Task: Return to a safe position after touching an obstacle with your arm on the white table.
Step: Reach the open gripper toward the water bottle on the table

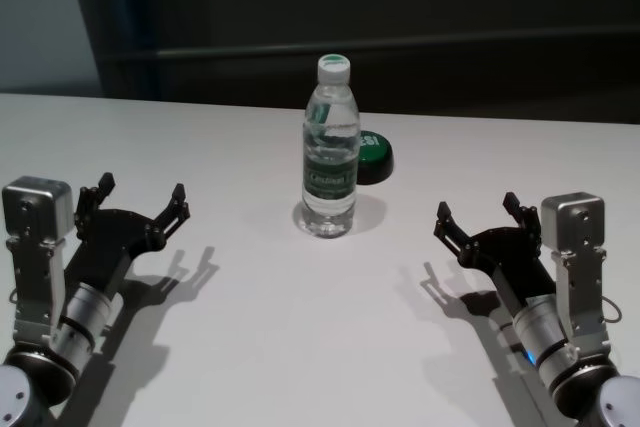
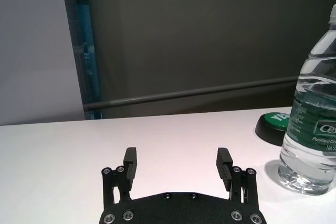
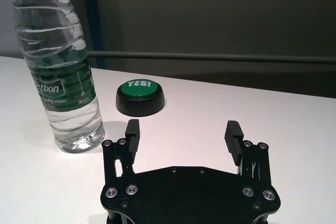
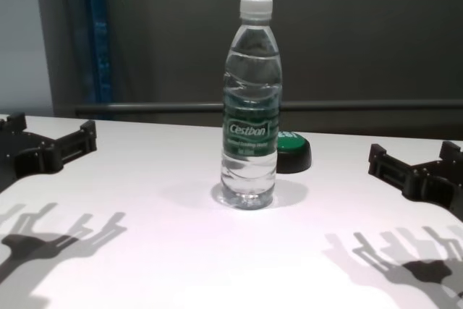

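- Nearest the head camera: left tool low at the near left of the broad plain white surface, fingers spread wide, holding nothing.
- Right tool mirrored at the near right, likewise spread wide and empty.
- Between them and farther back: tall clear plastic water bottle with white screw cap and dark green label band, standing upright on the surface, well apart from both tools.
- Just behind the bottle, on its right side: low round black puck with green top, near the bottle; cannot tell whether touching.
- Judged: both arms already drawn back and clear of the obstacle, so close to a safe pose.
- Risk: any inward sweep of either forearm could clip the tall, narrow bottle and tip it, rolling it toward the puck or off the surface.
- Risk: lowering a tool could scrape the surface, given how low both sit.
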